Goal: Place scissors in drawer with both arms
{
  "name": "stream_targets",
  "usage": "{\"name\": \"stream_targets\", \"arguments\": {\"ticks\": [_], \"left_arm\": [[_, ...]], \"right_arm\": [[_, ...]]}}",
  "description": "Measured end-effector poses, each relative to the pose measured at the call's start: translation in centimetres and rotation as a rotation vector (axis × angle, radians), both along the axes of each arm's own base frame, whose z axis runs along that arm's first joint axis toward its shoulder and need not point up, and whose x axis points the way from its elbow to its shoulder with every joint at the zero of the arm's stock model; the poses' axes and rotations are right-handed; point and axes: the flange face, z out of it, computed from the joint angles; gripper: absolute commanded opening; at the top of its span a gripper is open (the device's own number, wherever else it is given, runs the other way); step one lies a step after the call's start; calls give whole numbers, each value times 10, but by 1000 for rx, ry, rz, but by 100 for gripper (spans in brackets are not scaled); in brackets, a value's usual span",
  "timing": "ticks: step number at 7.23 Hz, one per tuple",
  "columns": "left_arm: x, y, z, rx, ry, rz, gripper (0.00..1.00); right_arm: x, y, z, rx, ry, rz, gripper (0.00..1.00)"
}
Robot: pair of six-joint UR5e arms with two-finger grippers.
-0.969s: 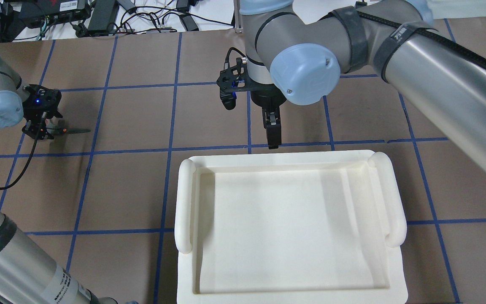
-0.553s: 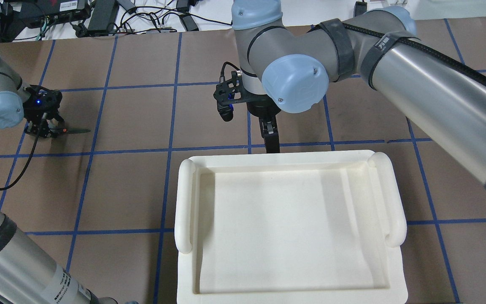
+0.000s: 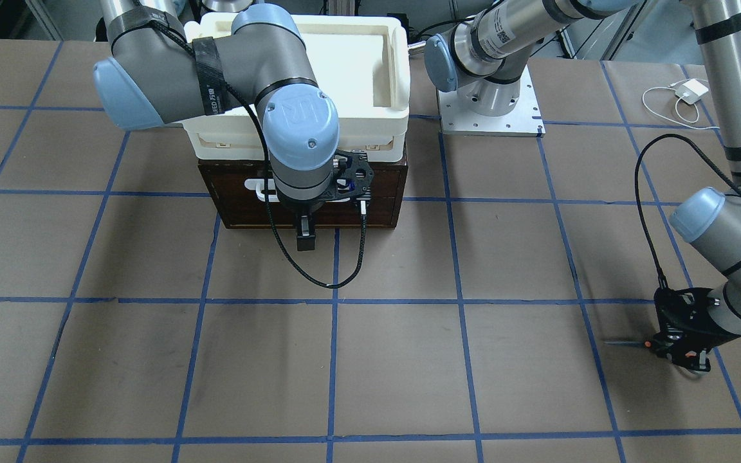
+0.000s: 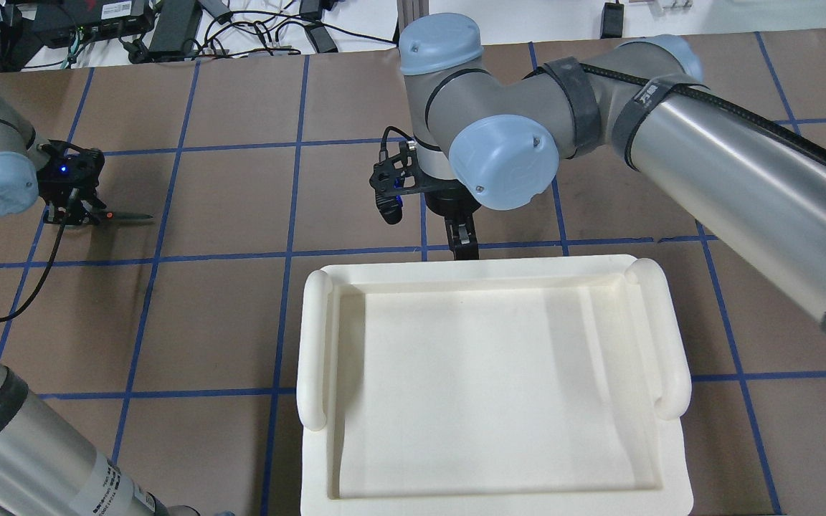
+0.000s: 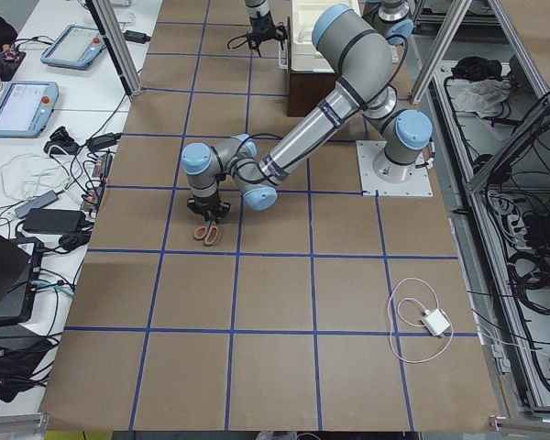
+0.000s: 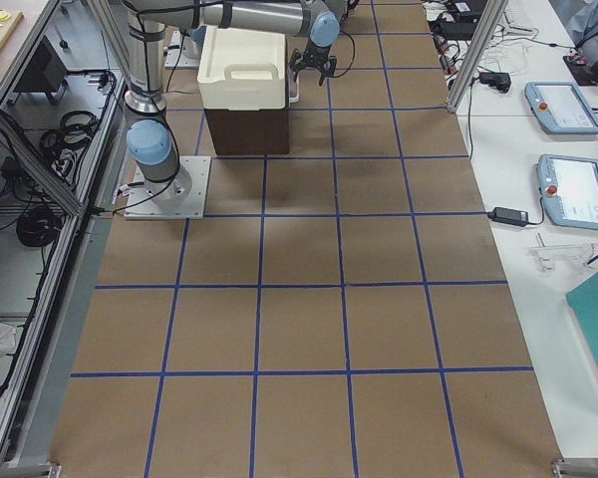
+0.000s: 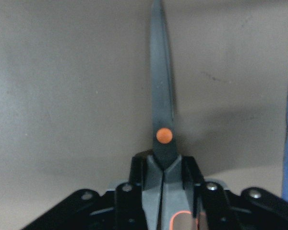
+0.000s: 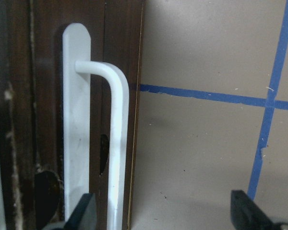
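Two risks: my right pincer (image 3: 306, 241) is hanging open astride the handle (image 8: 117, 143) of the shut drawer (image 3: 383, 193), the bar crowding one finger, so closing may glance off. My left pincer (image 4: 74, 213) is clamping the scissors (image 7: 162, 110) just behind the pivot, seemingly just off the counter (image 3: 409, 360), well apart from the drawer; the blades may swing.

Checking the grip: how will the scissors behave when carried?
Likely stiff and light: the scissors are small, with thin blades. The left gripper pinches just behind the pivot, so the long blade end may swivel. The closed blades will probably stay together.
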Motion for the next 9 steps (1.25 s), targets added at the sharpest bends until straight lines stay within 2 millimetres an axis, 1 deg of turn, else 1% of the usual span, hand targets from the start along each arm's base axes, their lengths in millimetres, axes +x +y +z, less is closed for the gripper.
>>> {"name": "stream_targets", "arguments": {"ticks": [1,2,4,6,7,8,9], "left_arm": [[-10,-3,15,-27,21,-12,0],[-26,-4,35,-36,36,-27,0],[-69,-1,85,-6,5,-54,0],[-111,7,131,-24,-2,-34,0],[-131,9,145,-40,-5,-11,0],[-144,10,154,-52,-9,9,0],[-151,11,157,-55,-10,19,0]], "right_arm": [[0,0,-2,6,-1,0,100],[-1,0,-3,13,0,0,100],[-2,0,-5,24,2,4,100],[-1,-2,-13,40,1,2,100],[0,-2,-16,47,-1,0,100],[0,-3,-18,50,-1,-1,100],[1,-4,-20,55,-1,-1,100]]}}
